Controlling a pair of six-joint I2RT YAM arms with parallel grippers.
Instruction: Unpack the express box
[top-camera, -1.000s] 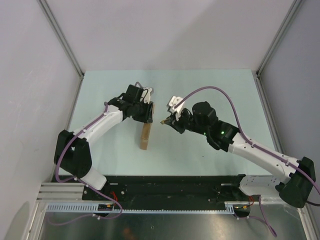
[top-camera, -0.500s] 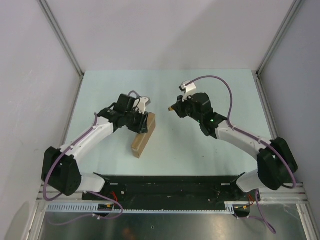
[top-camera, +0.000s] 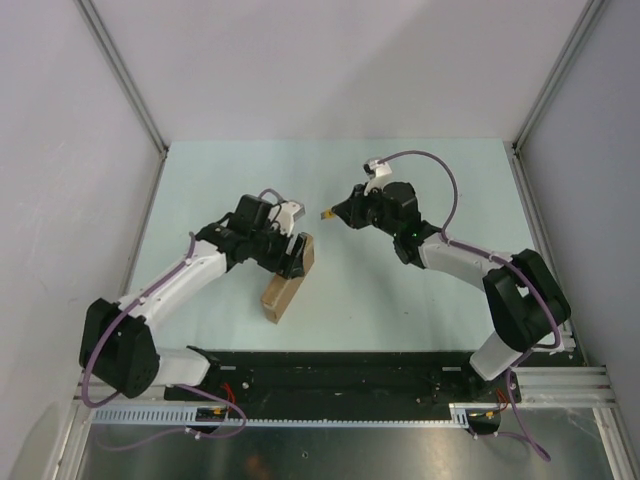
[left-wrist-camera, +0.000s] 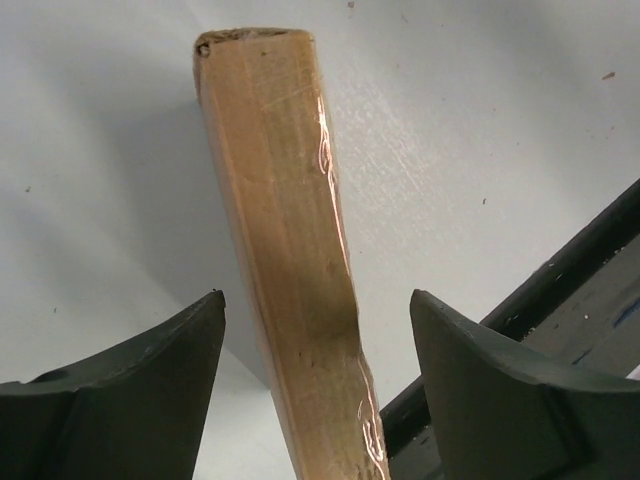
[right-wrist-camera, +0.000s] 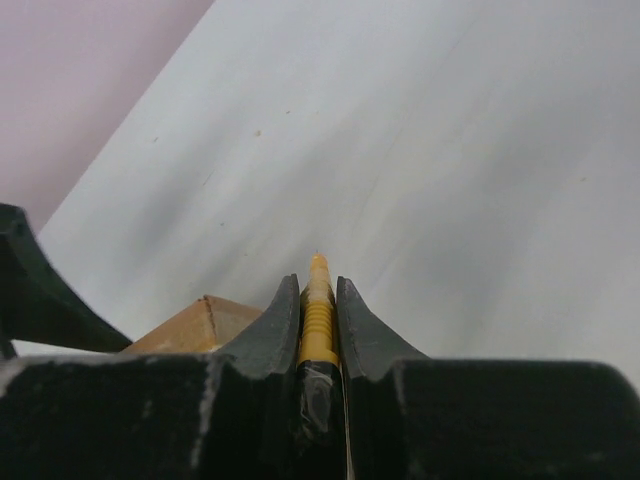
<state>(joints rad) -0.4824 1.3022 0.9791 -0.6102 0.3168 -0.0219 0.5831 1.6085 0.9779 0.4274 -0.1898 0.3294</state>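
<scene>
The express box (top-camera: 283, 288), a flat brown cardboard box, stands on its narrow side on the table, slanting toward the near edge. My left gripper (top-camera: 298, 254) is at its far end. In the left wrist view the box (left-wrist-camera: 285, 230) runs between the two dark fingers (left-wrist-camera: 150, 390), with a gap on each side, so the left gripper (left-wrist-camera: 316, 296) is open around it. My right gripper (top-camera: 336, 212) hovers to the right of the box, shut on a yellow-black utility knife (right-wrist-camera: 319, 325). Its tip pokes past the right gripper (right-wrist-camera: 318, 287). A box corner (right-wrist-camera: 205, 320) shows at lower left.
The pale green table (top-camera: 420, 170) is walled by grey panels at the back and both sides. A black rail (top-camera: 350, 365) carrying the arm bases runs along the near edge, and its edge (left-wrist-camera: 560, 290) shows close to the box's near end.
My left gripper has opened and let go of the box, which has swung with its near end further left. The right gripper has carried the knife back and away from the box.
</scene>
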